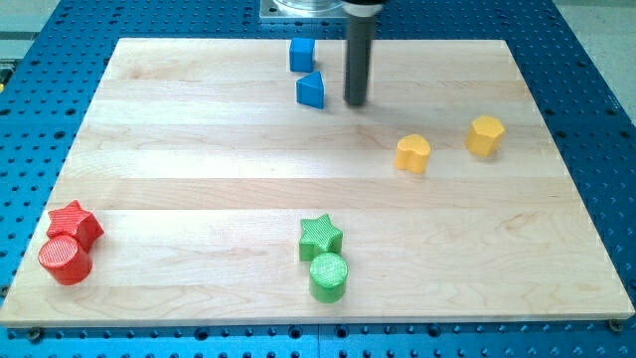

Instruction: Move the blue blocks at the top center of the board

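A blue cube (302, 54) sits near the view's top centre of the wooden board (199, 149). A blue triangular block (311, 90) lies just below it, a small gap apart. My tip (357, 102) stands on the board just to the right of the blue triangular block, not touching it. The dark rod rises straight up out of the view's top.
A yellow heart-like block (412, 153) and a yellow hexagonal block (485, 135) sit at the right. A green star (320, 237) and green cylinder (329, 276) sit at the bottom centre. A red star (76, 224) and red cylinder (66, 261) sit at the bottom left.
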`<state>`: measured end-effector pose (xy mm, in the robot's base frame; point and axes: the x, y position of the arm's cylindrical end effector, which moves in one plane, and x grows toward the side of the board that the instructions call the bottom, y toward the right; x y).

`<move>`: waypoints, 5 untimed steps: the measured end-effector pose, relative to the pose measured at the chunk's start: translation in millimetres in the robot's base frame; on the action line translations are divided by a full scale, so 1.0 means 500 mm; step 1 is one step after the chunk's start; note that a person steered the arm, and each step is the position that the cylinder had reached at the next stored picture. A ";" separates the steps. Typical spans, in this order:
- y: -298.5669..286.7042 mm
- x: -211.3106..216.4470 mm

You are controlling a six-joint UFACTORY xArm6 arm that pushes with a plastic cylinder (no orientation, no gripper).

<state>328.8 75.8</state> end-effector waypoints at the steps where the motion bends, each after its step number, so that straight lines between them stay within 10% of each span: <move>1: -0.109 0.018; 5: -0.244 -0.003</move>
